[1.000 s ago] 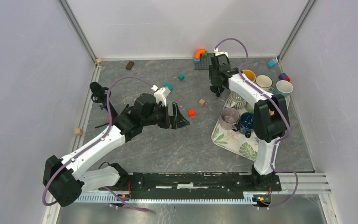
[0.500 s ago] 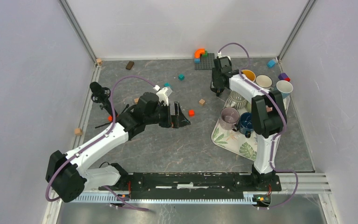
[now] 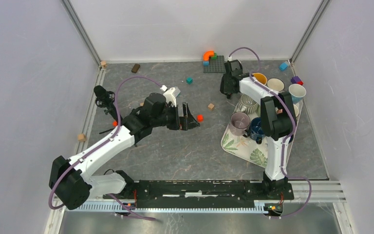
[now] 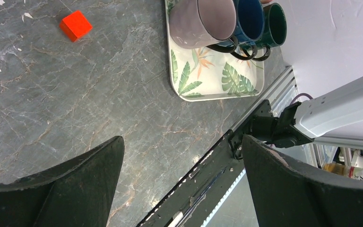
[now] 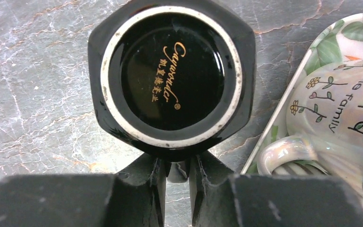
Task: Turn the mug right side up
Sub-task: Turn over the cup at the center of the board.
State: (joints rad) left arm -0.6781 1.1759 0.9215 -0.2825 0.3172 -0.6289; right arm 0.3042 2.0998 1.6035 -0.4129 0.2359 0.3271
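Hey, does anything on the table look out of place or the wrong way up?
Yes. The black mug stands upside down on the table beside the tray, its base and gold logo facing up. The right gripper pinches its handle.

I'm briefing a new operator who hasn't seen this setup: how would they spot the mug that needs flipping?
Find the leaf-print tray on the right side of the table. Just off its far left corner, on the bare stone, stands the black mug. It is the only black one, bottom up, showing a white-ringed base with gold script.
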